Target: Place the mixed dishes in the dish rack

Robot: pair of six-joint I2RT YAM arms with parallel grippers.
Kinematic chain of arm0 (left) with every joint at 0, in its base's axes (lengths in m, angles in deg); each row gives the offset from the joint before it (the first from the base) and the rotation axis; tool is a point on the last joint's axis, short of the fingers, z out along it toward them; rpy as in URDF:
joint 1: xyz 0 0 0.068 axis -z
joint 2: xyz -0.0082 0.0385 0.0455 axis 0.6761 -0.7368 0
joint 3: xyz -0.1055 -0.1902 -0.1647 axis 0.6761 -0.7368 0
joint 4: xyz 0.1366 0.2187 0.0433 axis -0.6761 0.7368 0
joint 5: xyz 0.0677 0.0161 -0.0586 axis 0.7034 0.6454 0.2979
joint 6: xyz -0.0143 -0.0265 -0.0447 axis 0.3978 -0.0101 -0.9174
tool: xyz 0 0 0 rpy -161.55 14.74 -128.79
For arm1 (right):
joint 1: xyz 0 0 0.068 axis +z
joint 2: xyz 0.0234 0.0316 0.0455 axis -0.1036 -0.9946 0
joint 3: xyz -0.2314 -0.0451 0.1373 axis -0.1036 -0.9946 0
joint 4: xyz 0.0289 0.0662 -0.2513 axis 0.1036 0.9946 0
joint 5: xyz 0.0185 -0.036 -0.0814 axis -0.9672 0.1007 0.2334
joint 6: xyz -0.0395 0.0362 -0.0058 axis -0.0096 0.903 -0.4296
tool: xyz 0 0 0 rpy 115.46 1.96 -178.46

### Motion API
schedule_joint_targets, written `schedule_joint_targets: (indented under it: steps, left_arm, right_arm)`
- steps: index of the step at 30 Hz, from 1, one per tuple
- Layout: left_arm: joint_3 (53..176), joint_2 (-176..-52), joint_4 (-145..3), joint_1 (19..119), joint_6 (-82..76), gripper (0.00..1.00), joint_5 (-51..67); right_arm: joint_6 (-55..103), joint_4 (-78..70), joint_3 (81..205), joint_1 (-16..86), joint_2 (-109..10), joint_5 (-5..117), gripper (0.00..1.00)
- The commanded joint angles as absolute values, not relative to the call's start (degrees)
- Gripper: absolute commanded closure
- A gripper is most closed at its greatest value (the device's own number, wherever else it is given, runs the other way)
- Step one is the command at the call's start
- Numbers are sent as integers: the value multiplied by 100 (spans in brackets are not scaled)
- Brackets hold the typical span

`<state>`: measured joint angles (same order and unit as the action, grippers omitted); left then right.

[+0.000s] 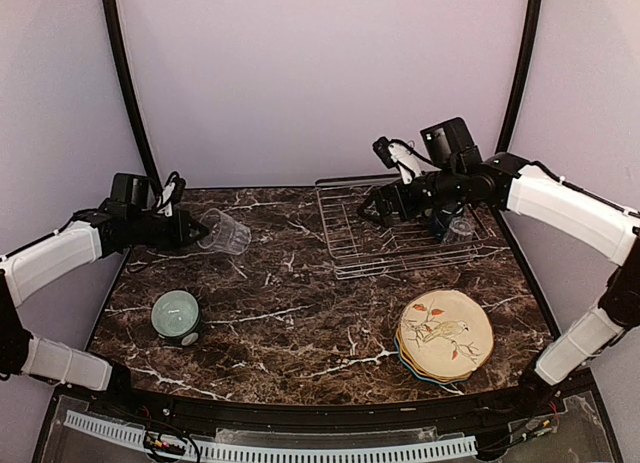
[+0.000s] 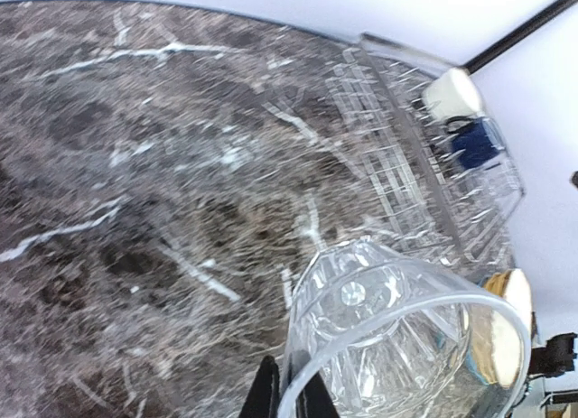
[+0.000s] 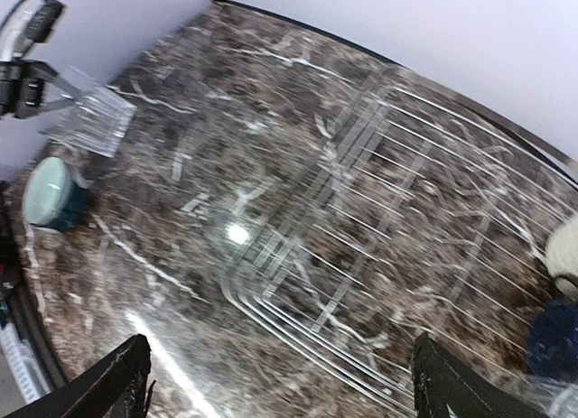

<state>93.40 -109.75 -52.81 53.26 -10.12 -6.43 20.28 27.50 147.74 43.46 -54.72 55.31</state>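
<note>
One rack (image 1: 370, 245), two mugs (image 2: 474, 143), two tumblers (image 1: 222, 232), one bowl (image 1: 177, 314), one plate stack (image 1: 445, 335).

Wire dish rack (image 3: 388, 210) lies below the end effector (image 3: 284, 382) — fingers spread wide.

A dark marble table (image 1: 300, 323) stands before pale lilac walls (image 1: 320, 73) and black poles (image 1: 127, 78).

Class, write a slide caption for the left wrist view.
Left gripper clamps the clear glass tumbler by its rim; dish rack beyond.
</note>
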Motion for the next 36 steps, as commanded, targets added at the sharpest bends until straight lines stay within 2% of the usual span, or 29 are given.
schedule_joint_targets:
  steps: [1,8,15,25,30,36]
  left_arm:
    - [8826,-10515,-7287,5607,-2039,99,-2177]
    - [8153,-10420,-9707,6445,-3537,99,-2306]
    - [7782,-10915,-11572,7147,-4828,99,-2357]
    - [7789,-11705,-12993,7640,-5752,99,-2497]
    - [7821,-11960,-13502,7745,-6041,99,-2544]
    - [7824,-12013,-13567,7783,-6101,99,-2544]
  right_arm:
    - [2687,1302,14516,4678,-5374,3844,2]
    - [3349,1,14262,5047,-5750,3040,1]
    - [3799,-963,14046,5068,-5951,2120,1]
    - [3937,-1684,13761,5103,-5977,1377,1]
    - [4033,-1878,13695,5107,-6053,1142,9]
    - [4085,-2010,13703,5108,-6151,942,24]
